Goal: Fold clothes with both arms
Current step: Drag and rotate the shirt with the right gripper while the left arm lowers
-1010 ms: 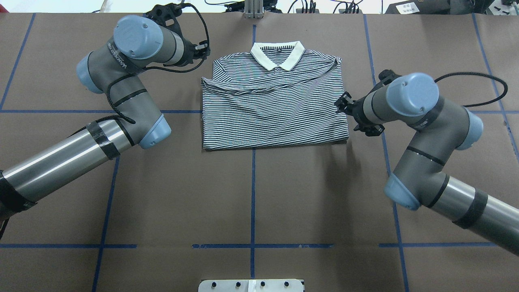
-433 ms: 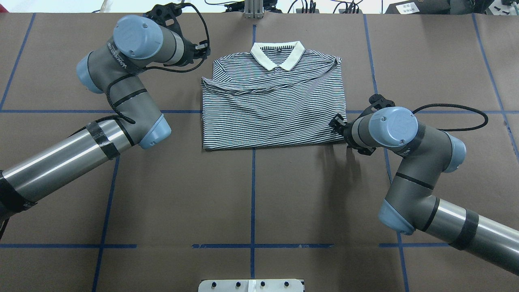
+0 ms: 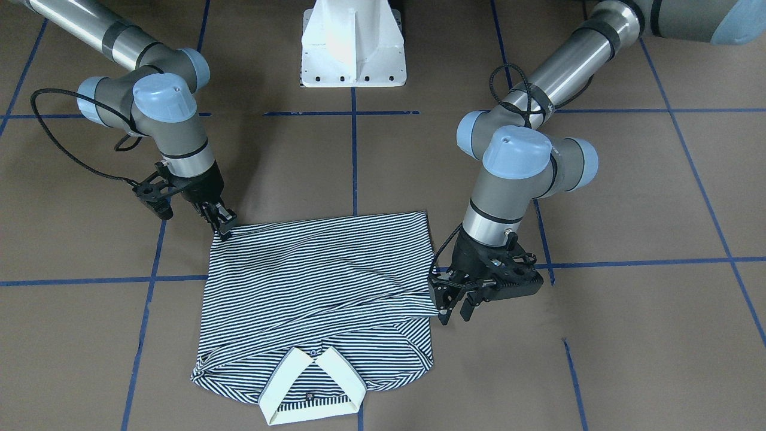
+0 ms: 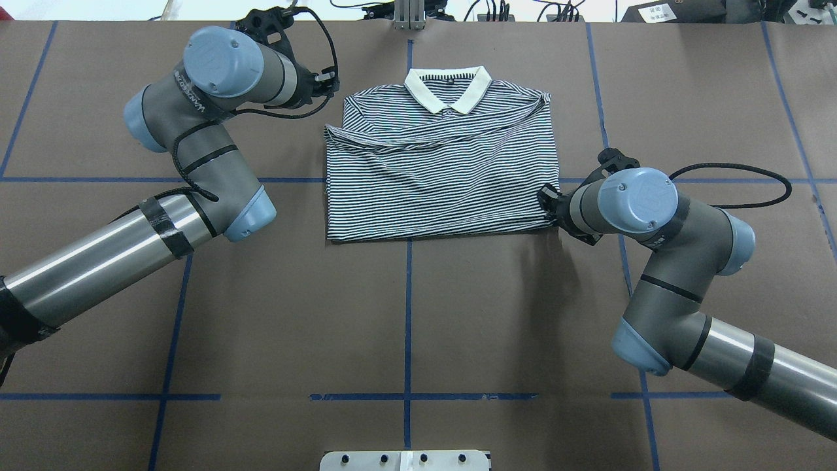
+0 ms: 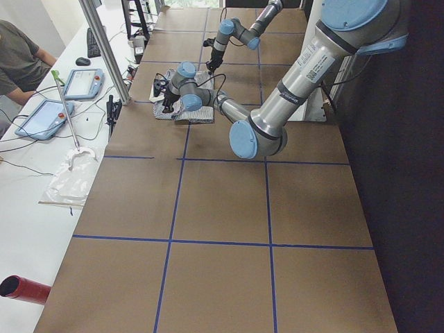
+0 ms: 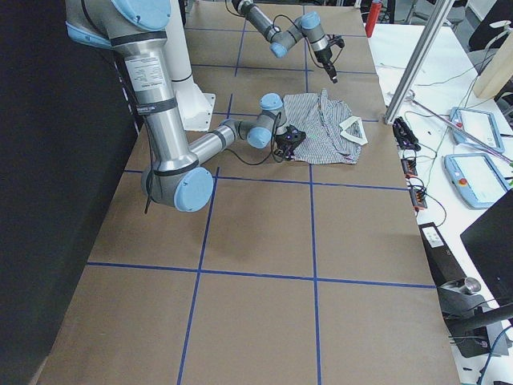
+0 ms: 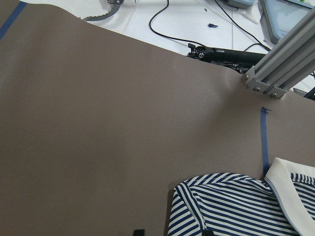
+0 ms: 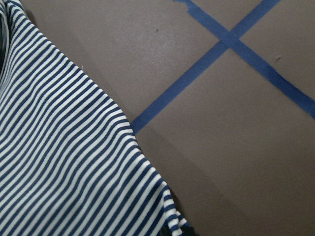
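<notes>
Nearest the base, arriving with the right gripper (image 3: pixel 220 226) at the near right hem corner of the polo shirt (image 4: pixel 444 176), having dropped there from midway along that side a second ago. Touching the fabric with the fingertips; impossible to tell whether pinching it or merely resting on it. Lying flat on the table (image 4: pixel 405 314), sleeves tucked in, collar (image 4: pixel 448 88) at the far edge. Farther out, keeping the left gripper (image 3: pixel 455 308) unmoved just beside the shirt's left edge toward the shoulder, jaws standing apart, holding nothing. Probably setting up a pull of the hem corner toward the base with the right gripper alone.
</notes>
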`<action>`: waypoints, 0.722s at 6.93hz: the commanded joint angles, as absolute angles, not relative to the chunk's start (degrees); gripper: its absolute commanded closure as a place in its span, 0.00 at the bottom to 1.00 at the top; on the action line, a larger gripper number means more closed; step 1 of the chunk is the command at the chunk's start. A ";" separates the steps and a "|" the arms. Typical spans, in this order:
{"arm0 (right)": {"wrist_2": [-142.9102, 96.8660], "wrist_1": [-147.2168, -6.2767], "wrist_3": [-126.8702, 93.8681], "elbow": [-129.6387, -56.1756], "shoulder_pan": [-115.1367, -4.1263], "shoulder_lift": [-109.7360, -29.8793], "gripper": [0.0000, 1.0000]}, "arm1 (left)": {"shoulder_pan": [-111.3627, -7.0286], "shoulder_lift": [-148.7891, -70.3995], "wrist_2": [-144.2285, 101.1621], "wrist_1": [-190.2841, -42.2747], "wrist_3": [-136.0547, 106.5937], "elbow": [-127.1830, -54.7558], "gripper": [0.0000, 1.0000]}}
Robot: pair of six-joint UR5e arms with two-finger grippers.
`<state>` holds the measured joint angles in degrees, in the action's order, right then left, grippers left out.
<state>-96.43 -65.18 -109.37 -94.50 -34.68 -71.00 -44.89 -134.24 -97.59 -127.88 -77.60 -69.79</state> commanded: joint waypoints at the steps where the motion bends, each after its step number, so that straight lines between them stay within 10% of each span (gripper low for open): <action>1: -96.59 -65.48 -109.25 -97.36 -34.89 -71.97 1.00 | -44.82 -134.03 -97.65 -127.88 -77.61 -69.79 0.51; 5: -96.32 -79.05 -113.95 -124.94 -17.01 -85.96 1.00 | -44.74 -133.95 -99.30 -127.79 -77.61 -71.71 0.51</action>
<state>-96.17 -74.08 -110.74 -118.98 -22.83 -84.65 -44.75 -133.96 -98.16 -127.92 -77.61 -70.74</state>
